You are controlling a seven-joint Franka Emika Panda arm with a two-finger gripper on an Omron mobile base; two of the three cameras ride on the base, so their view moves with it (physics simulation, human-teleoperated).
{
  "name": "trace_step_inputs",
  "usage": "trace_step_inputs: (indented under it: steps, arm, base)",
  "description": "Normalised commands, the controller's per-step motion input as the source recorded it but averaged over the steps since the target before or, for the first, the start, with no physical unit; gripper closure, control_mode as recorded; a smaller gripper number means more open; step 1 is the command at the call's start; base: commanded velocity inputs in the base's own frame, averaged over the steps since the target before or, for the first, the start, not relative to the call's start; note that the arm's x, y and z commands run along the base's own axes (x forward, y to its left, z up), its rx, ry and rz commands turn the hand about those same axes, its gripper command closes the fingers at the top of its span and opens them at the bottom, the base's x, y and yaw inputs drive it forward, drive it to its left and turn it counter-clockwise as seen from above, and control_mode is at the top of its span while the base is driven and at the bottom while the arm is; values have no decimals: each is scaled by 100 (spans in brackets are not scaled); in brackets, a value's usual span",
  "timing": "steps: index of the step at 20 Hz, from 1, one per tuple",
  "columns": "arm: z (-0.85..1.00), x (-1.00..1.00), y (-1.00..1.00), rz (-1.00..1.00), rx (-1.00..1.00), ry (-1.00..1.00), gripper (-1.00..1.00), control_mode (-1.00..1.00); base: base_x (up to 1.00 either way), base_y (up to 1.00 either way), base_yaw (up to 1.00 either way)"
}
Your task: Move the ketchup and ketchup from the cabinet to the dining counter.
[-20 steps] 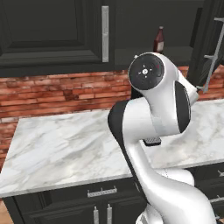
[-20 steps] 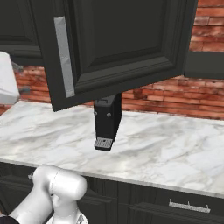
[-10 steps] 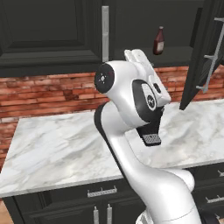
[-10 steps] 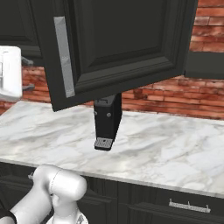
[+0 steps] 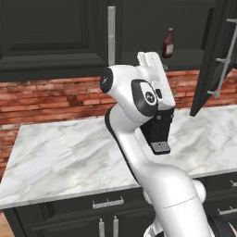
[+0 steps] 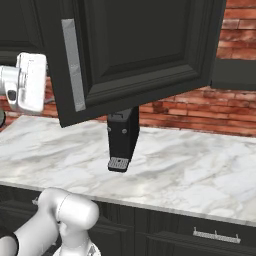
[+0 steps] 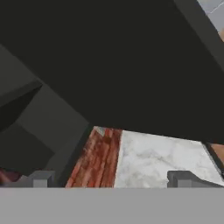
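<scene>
Ketchup: one dark maroon-brown bottle (image 5: 168, 43) stands upright on the shelf inside the open cabinet, at the upper right of the left base view, above my arm.
Cabinet: black, with panelled doors (image 5: 51, 32); in the left base view the shut door fills the upper left, and its long silver bar handle (image 5: 111, 35) runs down the top centre.
Open door: in the right base view the swung-out door (image 6: 140, 50) takes up the upper middle of the frame, with its silver bar handle (image 6: 73, 65) near the left edge; in the left base view the same door (image 5: 210, 60) shows edge-on at the upper right.
End effector: in the hand view my two grey fingertips (image 7: 40, 179) rise at the bottom, far apart, so my end effector (image 7: 111, 180) is spread wide and grips nothing.
Ahead of my hand: the hand view looks up at dark cabinet panels (image 7: 109, 61), with a strip of red brick (image 7: 98, 153) and veined marble (image 7: 162, 159) at lower centre.
Surface: white-grey marble (image 5: 60, 152) lies across the middle of both base views, with a red brick wall (image 5: 46, 99) behind it.
Lower cabinets: black fronts with short silver handles (image 5: 107, 202) sit under the surface.
</scene>
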Motion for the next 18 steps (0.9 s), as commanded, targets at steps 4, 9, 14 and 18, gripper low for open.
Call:
trace_step_inputs:
  steps: [4,9,14,18]
  arm:
    - [-19,35,-2,-50,0,-9,-100,-100]
    - [-15,34,-2,-55,0,-10,-100,-100]
    - [-10,6,-15,-35,2,-19,-100,-100]
    - [-15,-8,-30,-24,2,-20,-100,-100]
  base:
    - [0,0,0]
    - [0,0,0]
    - [0,0,0]
    - [0,0,0]
